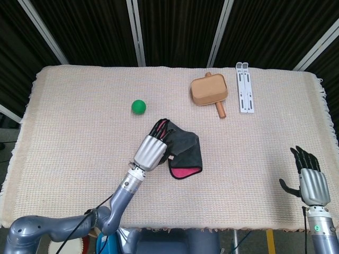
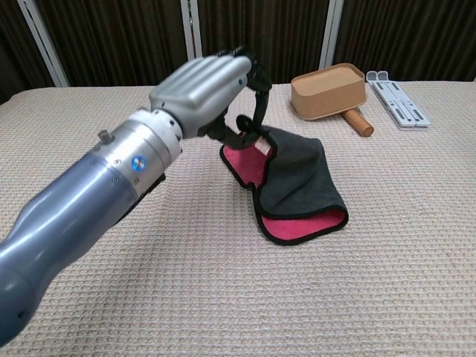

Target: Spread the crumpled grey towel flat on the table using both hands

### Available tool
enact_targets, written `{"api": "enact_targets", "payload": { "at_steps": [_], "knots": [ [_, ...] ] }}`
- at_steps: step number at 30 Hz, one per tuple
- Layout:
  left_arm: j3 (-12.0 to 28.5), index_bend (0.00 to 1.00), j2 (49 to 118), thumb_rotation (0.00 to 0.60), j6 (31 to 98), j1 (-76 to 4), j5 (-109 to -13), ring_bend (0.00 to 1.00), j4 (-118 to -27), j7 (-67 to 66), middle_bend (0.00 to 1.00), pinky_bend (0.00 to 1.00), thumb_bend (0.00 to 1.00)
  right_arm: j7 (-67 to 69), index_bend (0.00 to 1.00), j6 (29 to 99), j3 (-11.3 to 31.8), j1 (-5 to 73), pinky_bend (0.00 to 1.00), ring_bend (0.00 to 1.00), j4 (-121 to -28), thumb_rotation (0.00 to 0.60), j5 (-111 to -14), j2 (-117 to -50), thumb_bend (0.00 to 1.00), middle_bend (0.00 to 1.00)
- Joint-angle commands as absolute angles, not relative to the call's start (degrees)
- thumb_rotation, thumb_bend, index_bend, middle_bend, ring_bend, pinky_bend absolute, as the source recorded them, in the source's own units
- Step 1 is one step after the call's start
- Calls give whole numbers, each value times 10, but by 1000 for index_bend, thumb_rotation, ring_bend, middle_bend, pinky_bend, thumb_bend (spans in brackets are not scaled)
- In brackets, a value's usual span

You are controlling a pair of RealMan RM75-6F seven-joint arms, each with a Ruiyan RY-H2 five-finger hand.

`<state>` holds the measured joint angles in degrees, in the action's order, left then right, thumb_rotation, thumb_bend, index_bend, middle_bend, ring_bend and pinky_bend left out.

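one corner of the grey towel (image 2: 294, 175) is pinched in the left hand (image 2: 201, 89) and raised off the table (image 1: 79, 143), likely to unfold it; its other end lies mid-table. right hand (image 1: 307, 177), near right, spread and holding nothing.

Left arm: is reaching forward over the table, wrist raised.
Left hand (image 2: 201, 89): is pinching the towel (image 2: 297, 178) edge, lifting it.
Right hand (image 1: 307, 177): is hovering apart, fingers spread, holding nothing.
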<state>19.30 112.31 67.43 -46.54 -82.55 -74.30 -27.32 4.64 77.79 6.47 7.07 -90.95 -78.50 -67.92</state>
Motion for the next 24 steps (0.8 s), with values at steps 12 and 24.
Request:
{"api": "enact_targets", "payload": {
  "at_steps": [12, 24],
  "knots": [
    [355, 660, 1047, 600, 589, -599, -665, 28, -837, -422, 242, 82, 441, 32, 0, 727, 99, 119, 0, 0, -988, 600, -755, -658, 276, 0],
    [365, 680, 873, 600, 602, -589, -554, 39, -996, -554, 281, 82, 455, 57, 0, 693, 109, 139, 0, 0, -964, 600, -724, -664, 276, 0]
  ]
}}
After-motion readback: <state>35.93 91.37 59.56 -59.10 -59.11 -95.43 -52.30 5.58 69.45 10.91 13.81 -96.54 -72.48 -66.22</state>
